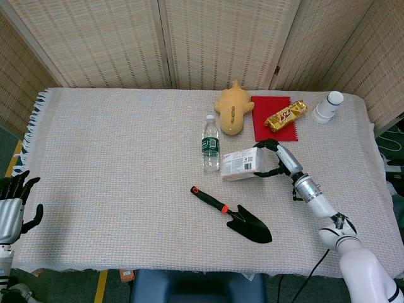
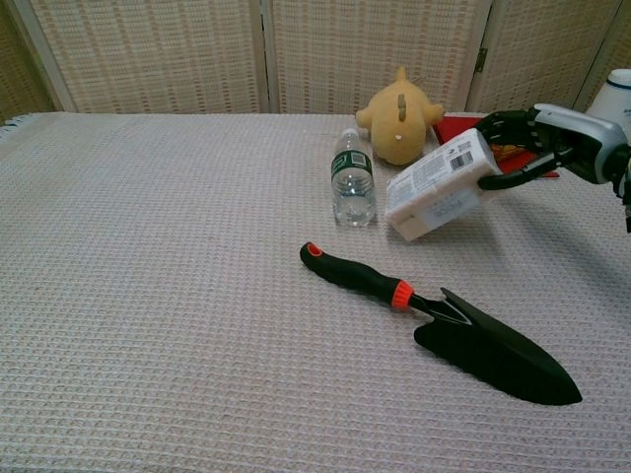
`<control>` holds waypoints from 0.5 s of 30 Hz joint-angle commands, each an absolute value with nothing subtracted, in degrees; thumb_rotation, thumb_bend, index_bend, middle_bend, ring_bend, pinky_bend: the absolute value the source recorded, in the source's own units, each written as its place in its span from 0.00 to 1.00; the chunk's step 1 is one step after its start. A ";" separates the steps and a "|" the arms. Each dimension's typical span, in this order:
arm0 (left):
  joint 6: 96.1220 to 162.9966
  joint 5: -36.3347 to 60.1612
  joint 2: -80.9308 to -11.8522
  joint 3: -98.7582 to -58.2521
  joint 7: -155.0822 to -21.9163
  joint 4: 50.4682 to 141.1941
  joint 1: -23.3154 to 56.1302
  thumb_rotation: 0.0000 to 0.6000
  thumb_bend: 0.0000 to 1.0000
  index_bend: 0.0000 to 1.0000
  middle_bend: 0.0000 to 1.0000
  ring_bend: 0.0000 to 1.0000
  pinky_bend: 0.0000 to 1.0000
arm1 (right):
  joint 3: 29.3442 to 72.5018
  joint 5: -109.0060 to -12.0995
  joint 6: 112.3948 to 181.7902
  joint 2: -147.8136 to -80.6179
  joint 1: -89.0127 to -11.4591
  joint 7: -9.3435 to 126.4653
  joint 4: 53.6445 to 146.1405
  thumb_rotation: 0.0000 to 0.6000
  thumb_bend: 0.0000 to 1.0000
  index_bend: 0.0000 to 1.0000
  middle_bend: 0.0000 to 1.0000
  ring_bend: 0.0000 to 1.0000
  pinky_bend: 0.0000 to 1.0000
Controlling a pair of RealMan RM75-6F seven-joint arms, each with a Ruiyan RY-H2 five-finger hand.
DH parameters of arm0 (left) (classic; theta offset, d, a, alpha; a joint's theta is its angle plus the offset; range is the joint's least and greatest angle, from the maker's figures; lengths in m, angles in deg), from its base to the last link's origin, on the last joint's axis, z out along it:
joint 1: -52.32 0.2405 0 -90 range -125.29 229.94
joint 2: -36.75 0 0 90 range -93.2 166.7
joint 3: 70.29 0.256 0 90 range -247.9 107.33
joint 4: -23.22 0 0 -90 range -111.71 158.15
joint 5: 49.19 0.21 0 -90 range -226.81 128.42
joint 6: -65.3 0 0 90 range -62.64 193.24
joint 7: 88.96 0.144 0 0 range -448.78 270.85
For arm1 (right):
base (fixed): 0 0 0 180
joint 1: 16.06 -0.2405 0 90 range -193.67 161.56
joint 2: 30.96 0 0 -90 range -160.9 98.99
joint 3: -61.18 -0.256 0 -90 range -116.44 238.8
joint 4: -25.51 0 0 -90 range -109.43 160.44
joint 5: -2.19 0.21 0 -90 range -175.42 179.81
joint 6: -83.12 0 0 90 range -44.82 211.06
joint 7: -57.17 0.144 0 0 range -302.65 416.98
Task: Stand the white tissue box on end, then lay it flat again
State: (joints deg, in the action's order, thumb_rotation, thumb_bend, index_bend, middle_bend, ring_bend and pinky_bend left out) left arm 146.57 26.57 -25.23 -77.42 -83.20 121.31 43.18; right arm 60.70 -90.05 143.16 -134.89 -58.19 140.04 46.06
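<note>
The white tissue box (image 1: 240, 164) (image 2: 436, 185) is tilted, its left end low near the cloth, just right of the water bottle. My right hand (image 1: 276, 159) (image 2: 518, 148) grips the box's right end, fingers on the far side and thumb on the near side. Whether the low corner touches the cloth I cannot tell. My left hand (image 1: 14, 201) hangs at the table's front left edge, fingers apart and holding nothing; the chest view does not show it.
A water bottle (image 1: 210, 144) (image 2: 352, 180) stands close to the box's left. A black trowel with an orange collar (image 1: 231, 214) (image 2: 446, 326) lies in front. Behind are a yellow plush toy (image 1: 232, 107), a red cloth (image 1: 264, 124) with a gold snack bar (image 1: 285, 115), and a white cup (image 1: 328, 106).
</note>
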 commanded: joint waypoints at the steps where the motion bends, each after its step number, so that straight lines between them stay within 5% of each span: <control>1: 146.42 26.45 -25.20 -77.43 -83.20 121.25 43.14 1.00 0.48 0.16 0.00 0.00 0.09 | 61.16 -90.16 143.09 -135.54 -58.12 138.67 45.12 1.00 0.44 0.44 0.44 0.39 0.00; 15: 146.08 26.73 -25.42 -77.10 -82.49 121.50 42.94 1.00 0.48 0.16 0.00 0.00 0.09 | 63.98 -91.49 140.39 -132.89 -57.73 135.09 45.73 1.00 0.44 0.44 0.44 0.39 0.00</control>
State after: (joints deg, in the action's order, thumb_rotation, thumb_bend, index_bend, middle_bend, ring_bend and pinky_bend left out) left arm 146.08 26.73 -25.40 -77.12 -82.49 121.49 42.94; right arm 63.67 -91.28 140.47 -133.50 -57.56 135.64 45.18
